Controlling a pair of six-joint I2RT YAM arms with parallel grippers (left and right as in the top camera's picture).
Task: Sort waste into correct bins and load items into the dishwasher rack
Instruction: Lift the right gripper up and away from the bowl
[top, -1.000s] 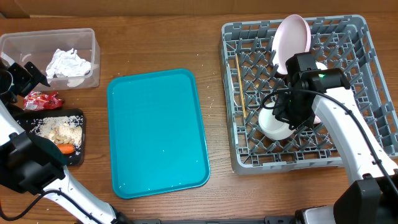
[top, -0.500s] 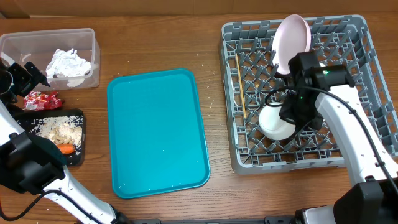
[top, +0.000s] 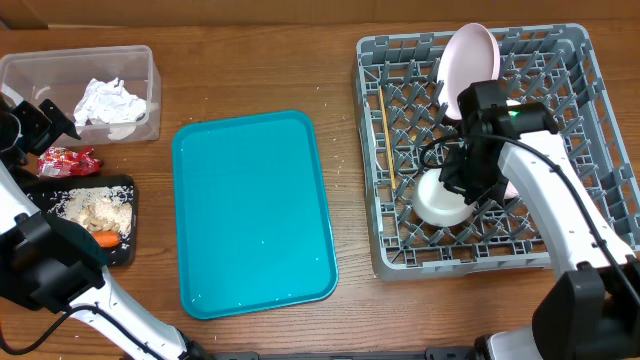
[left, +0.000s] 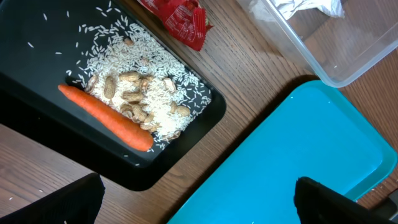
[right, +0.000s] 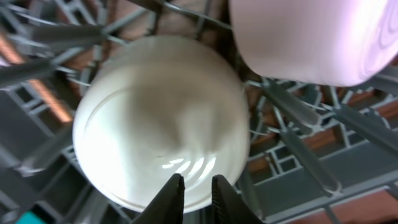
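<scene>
Bowl (top: 443, 198): white, open side up in the dishwasher rack (top: 368, 140) on the right, toward its near side. Rigid, light, glossy, likely chips if dropped. The curved side is slick, so pinch the rim. Right gripper (right: 194, 186) is narrow, tips almost together over the bowl's edge, its rim clamped between them. Left gripper (left: 199, 196) is wide, empty.

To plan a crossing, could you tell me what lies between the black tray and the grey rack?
The flat teal tray lies there, with wood tabletop either side, as the overhead view shows.

Light: bright, even | shadows: soft | R-wrist cam: blurry, glare on white bowl (right: 161, 118) | L-wrist: sharp
</scene>
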